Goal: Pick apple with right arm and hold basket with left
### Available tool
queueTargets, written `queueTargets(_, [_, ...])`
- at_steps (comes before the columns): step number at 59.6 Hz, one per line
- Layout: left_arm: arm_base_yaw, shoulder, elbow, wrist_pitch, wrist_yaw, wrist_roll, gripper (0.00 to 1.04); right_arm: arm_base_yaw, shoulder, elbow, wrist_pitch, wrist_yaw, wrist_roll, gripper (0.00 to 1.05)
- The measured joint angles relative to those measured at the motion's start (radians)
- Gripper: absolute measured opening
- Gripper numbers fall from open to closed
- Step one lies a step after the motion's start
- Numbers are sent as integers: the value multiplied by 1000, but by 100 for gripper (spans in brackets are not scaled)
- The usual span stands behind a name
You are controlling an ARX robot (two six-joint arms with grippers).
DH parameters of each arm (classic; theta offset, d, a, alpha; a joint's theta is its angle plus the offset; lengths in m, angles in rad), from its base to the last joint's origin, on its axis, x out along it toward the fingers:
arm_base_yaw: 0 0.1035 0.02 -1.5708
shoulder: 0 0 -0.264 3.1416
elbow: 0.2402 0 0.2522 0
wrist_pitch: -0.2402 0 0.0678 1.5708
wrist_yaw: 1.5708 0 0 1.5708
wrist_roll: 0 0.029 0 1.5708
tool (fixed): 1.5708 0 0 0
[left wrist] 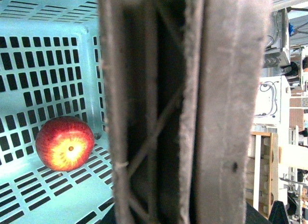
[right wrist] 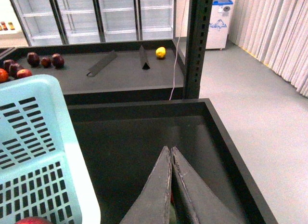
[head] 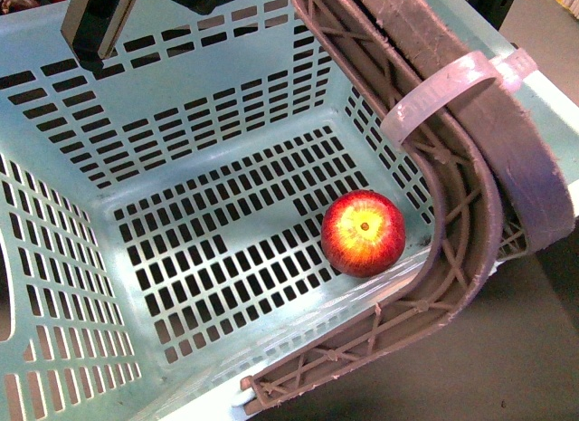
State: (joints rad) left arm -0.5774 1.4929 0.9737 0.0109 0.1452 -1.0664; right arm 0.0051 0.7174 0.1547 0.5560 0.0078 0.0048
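Note:
The red apple with a yellow patch round its stem lies on the slotted floor of the pale mint-green basket, near the wall under the handle. The grey-brown ribbed handle carries a white zip tie. My left gripper is shut on the handle, which fills that view, with the apple below beside it. My right gripper is shut, over a dark bin beside the basket's rim. A sliver of the apple shows there.
A dark arm part hangs over the basket's far wall. A black bin lies under the right gripper, with a black post behind it. The shelf beyond holds dark red fruits and a yellow fruit. Grey floor lies beside the bin.

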Motion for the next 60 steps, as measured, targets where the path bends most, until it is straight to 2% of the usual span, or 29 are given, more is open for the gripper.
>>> queueTargets(39, [0,0,0,0,1,-1,15,-2,-282,-117,-167,-5,-2,2])
queueTargets(47, [0,0,0,0,-3,0,15,-2,-310,-137,-154,-6,-2,2])
queueTargets(60, [0,0,0,0,-3,0,15,-2,-402,-137,-239,-7,-2,2])
